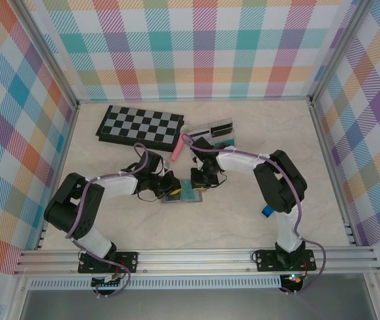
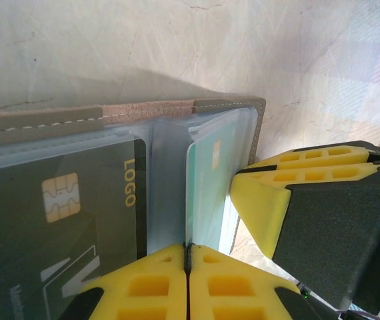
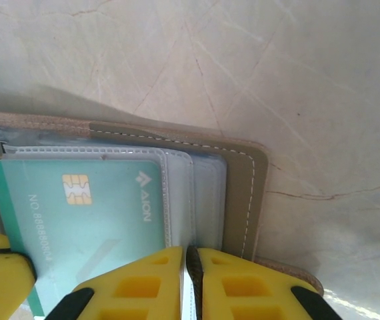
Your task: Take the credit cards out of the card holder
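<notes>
Jaws narrow: left end effector [image 2: 187, 270] and right end effector [image 3: 189, 270] pinch card holder [image 3: 240, 193] sleeves. The teal card [image 3: 97, 213] looks stiff, slick, thin; grip its exposed edge.

The left tool [image 1: 170, 185] and right tool [image 1: 199, 181] crowd the card holder [image 1: 182, 195] from either side, with hardly a gap between them. Behind stand a chessboard [image 1: 141, 126], a clear box [image 1: 218, 130] and what looks like a pink marker [image 1: 178, 148]. The tabletop [image 1: 243, 220] lies bare along the near edge and out to both sides.
</notes>
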